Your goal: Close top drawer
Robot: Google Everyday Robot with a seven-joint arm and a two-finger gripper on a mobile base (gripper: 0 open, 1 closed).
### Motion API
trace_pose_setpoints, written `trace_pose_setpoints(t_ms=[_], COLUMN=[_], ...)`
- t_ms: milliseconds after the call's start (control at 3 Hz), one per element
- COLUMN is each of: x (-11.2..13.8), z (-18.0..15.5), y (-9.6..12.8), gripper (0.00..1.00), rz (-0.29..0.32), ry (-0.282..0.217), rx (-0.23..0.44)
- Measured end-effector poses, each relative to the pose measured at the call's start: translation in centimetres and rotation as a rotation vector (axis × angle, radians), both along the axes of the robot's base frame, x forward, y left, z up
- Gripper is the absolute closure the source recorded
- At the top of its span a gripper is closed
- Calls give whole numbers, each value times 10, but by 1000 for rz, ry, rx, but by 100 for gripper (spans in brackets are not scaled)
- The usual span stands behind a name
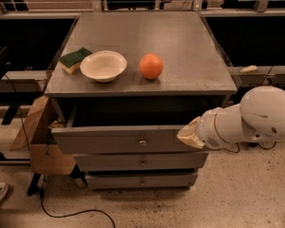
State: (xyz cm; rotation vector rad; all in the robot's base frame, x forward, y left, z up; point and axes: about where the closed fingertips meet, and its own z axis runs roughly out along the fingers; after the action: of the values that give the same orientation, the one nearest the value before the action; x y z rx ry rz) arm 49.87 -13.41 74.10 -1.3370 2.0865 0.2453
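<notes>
The top drawer [114, 139] of the grey cabinet stands pulled out, with a long flat grey front and a small metal knob [142, 142] at its centre. Its dark inside shows under the cabinet top. My gripper [190, 135], with cream-coloured fingers, is at the right end of the drawer front, at the end of my white arm [256, 118] that comes in from the right. It seems to touch or nearly touch the front panel.
On the cabinet top [180, 46] lie a green-yellow sponge [74, 60], a white bowl [103, 65] and an orange [151, 66]. Two more knobbed drawer fronts [142, 162] sit shut below. A cardboard box [38, 137] stands at the cabinet's left. Cables run on the floor.
</notes>
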Motion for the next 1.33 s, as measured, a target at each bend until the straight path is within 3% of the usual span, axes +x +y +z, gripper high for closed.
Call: trace_pose_setpoints(t_ms=[333,1000,1333], x=[7,26,33], z=[-22,-59,-65], y=[2,12,18], gripper=[100,58,36], rz=[-6,-12,-11], ry=[50,134,149], rx=[-5,-27,-35])
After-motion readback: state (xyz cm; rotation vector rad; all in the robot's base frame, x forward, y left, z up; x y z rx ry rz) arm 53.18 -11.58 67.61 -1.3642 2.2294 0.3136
